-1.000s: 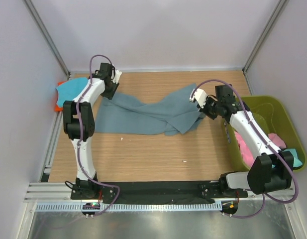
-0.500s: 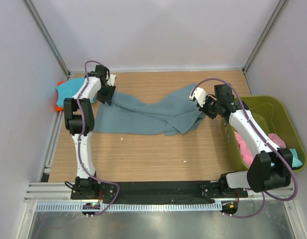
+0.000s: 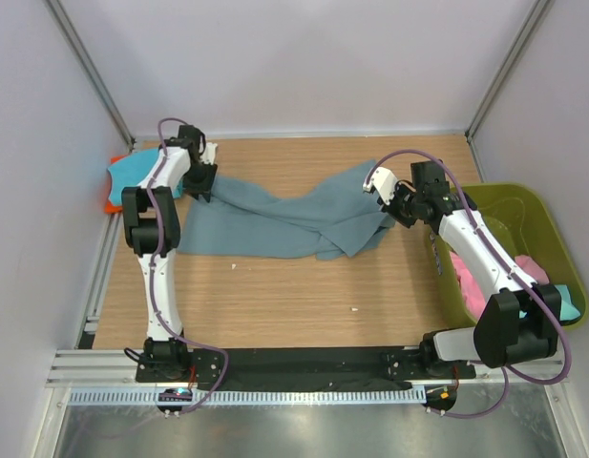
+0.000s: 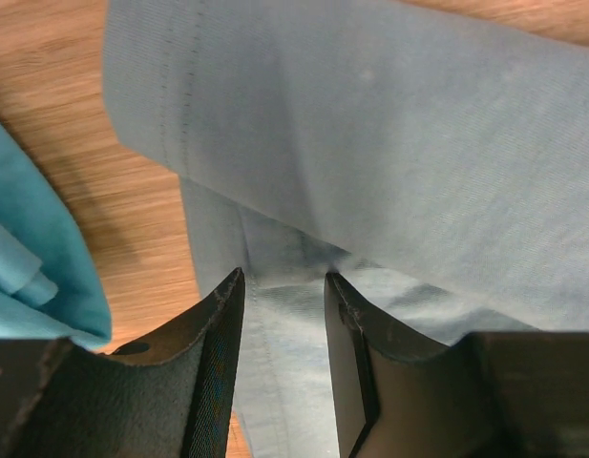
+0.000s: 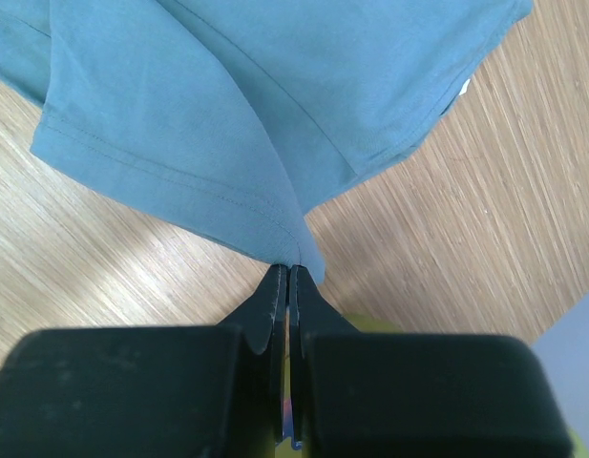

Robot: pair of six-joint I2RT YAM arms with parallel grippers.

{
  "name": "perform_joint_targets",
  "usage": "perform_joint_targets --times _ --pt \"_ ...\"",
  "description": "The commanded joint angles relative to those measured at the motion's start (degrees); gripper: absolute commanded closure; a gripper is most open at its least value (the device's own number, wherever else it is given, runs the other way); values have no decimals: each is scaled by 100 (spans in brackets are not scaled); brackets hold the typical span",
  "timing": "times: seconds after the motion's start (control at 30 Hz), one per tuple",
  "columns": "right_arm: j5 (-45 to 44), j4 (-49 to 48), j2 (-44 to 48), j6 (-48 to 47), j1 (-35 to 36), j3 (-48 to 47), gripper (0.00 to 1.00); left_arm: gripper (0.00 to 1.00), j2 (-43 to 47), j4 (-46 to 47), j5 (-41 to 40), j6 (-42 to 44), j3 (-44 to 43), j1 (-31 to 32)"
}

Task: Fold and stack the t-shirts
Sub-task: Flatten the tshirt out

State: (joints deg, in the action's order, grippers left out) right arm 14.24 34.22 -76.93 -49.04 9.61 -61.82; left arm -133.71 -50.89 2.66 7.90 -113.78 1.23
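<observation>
Wooden table carries everything. The blue-grey t-shirt lies across its far middle, bunched and wrinkled, stretched from the left arm over to the right arm, not folded. The olive-green basket sits at the table's right edge, beside the right arm. In it are a pink t-shirt and a bit of turquoise cloth at its near end. At the far-left corner of the table a turquoise t-shirt lies on top of an orange t-shirt, just beside the blue-grey one's left end but apart from it.

The left fingers are spread apart, down at the left end of the blue-grey t-shirt, with a creased fold of the cloth showing in the gap between them; the cloth is not clamped. The right fingers are pressed together, pinching a hemmed corner of the blue-grey t-shirt at its right end, near the basket. A small white label peeks out at that shirt's edge in the right wrist view.
</observation>
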Motion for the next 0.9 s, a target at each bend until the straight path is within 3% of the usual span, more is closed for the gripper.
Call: perform_joint_targets --times 0.0,0.17,0.47,0.77,0.87 --pt "-62 -249 28 131 24 -172 99 60 -67 1 24 -43 -259 -88" --pt "-79 -240 37 122 15 -155 99 60 -102 1 77 -78 -277 -97" --pt "-88 -319 28 122 24 -111 98 71 -59 -70 270 -17 -268 -97" --pt "-141 -354 143 122 24 -5 99 100 38 -70 297 10 -154 -97" --pt "-185 -372 195 184 15 -23 98 100 231 -96 157 53 -119 -97"
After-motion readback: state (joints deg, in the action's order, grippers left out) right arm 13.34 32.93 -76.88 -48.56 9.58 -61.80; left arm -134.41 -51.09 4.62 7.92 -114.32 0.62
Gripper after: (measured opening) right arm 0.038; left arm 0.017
